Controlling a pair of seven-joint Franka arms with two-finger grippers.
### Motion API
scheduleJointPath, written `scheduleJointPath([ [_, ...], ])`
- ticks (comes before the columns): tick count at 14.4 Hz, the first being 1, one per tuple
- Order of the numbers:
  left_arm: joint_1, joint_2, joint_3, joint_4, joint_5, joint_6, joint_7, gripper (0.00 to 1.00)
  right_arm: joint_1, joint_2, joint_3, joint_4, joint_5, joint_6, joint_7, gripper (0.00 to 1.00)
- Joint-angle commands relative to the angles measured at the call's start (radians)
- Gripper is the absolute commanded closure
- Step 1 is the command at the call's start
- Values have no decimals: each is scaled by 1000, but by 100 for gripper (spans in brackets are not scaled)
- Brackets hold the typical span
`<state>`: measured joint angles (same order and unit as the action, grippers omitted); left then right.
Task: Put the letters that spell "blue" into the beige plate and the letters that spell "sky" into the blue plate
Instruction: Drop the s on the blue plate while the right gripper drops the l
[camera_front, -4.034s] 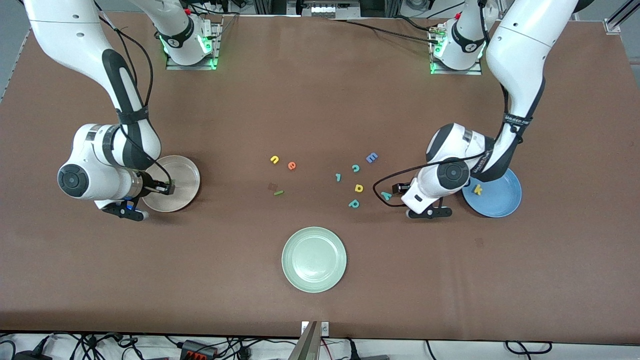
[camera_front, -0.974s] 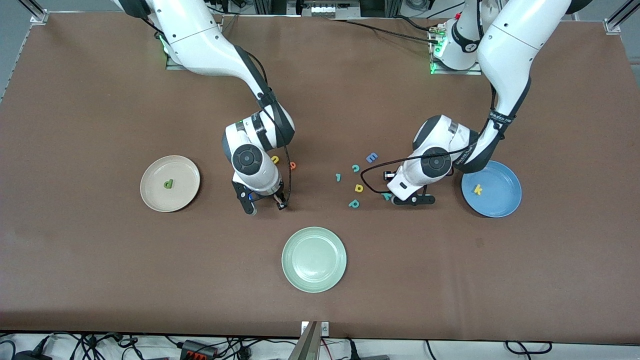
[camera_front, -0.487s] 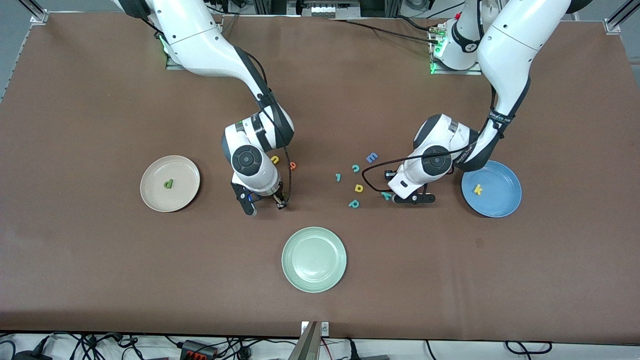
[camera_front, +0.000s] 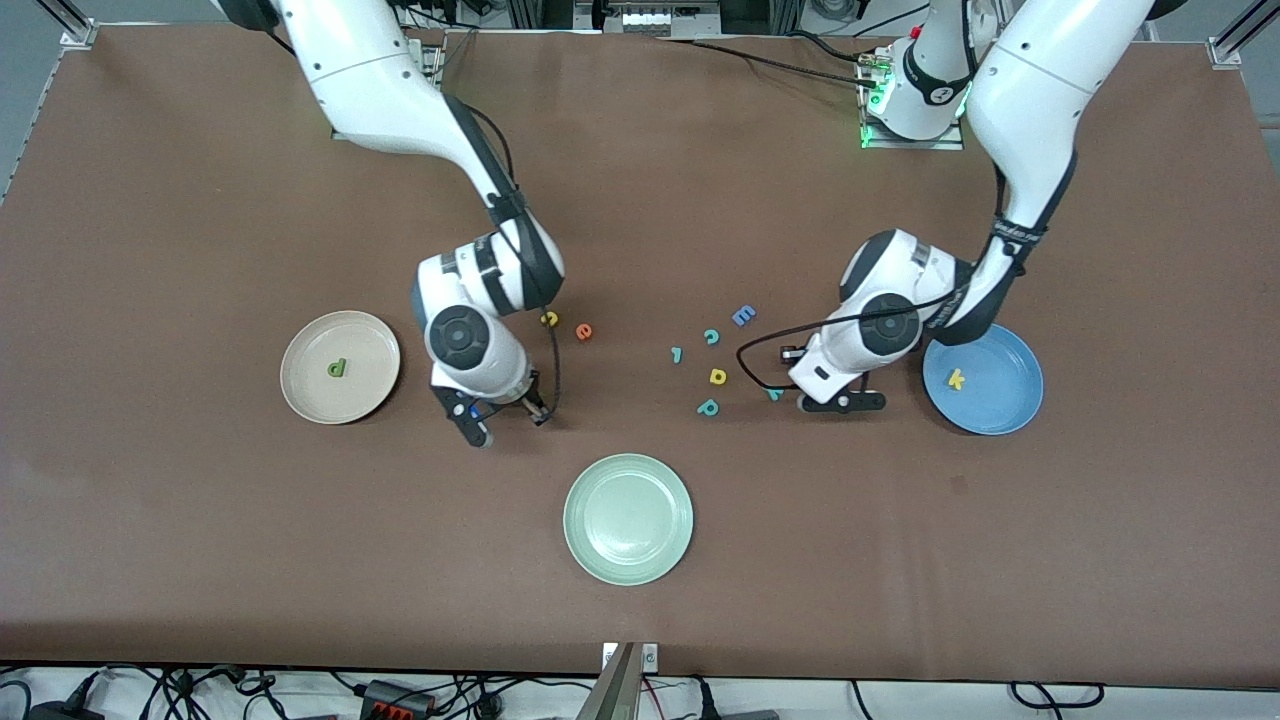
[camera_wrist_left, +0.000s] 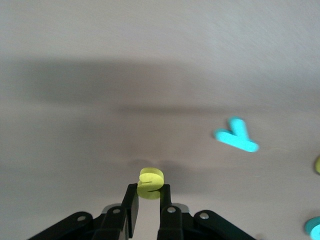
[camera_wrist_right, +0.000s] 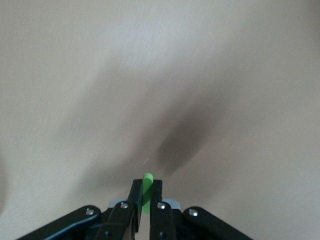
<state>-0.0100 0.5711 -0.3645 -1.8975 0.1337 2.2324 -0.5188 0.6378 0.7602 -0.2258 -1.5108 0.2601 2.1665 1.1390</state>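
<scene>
Well apart, both plates (camera_front: 300, 385) (camera_front: 1020, 410)

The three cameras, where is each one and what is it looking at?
Front view: high across the table, facing both arms and three plates, beige plate included.
Left wrist view: on the left arm, looking down at its end effector pinching the yellow s.
Right wrist view: right end effector gripping the green l.
Shared: the teal y, partly hidden in front.

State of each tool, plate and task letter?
Left tool: shut on yellow foam s.
Right tool: shut on green foam bar l.
Beige round plate: holds dark green d.
Blue round plate: holds yellow k.
Teal y: on table.
Yellow u: on table.
Orange e: on table.
</scene>
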Motion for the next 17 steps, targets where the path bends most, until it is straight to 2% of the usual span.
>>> scheduleJointPath([
  [1,74,-80,1,1,14,-121,77,92,-64,-62,-52,-15,4,-173,-233,93],
  [3,170,-79,4,6,53,-169,155,92,-108,-74,-82,-19,4,-243,-387,93],
  [5,299,-73,-2,6,121,-172,286,92,-160,-99,-87,-64,4,-260,-510,93],
  [7,363,-66,1,9,127,-171,396,92,-214,-142,-89,-132,2,-266,-609,93],
  [8,392,-51,3,9,129,-165,429,85,-234,-162,-93,-175,2,-266,-661,93],
  [9,413,-37,1,12,129,-162,451,63,-242,-170,-104,-204,2,-266,-704,93],
  [10,418,-33,1,12,129,-160,454,6,-240,-171,-125,-222,2,-267,-744,93],
  [11,420,-33,-1,12,129,-162,456,0,-240,-171,-136,-233,2,-267,-760,93],
  [12,412,-34,-2,12,129,-163,454,0,-242,-171,-138,-246,2,-266,-762,90],
  [13,410,-39,-10,12,129,-168,445,0,-247,-168,-138,-249,2,-266,-762,79],
  [14,409,-42,-16,12,127,-169,444,0,-251,-164,-138,-249,4,-263,-762,50],
  [15,409,-42,-37,14,127,-171,444,0,-256,-163,-138,-246,4,-261,-762,4],
  [17,398,-30,-92,44,118,-169,441,0,-241,-192,-138,-229,4,-267,-762,0],
])
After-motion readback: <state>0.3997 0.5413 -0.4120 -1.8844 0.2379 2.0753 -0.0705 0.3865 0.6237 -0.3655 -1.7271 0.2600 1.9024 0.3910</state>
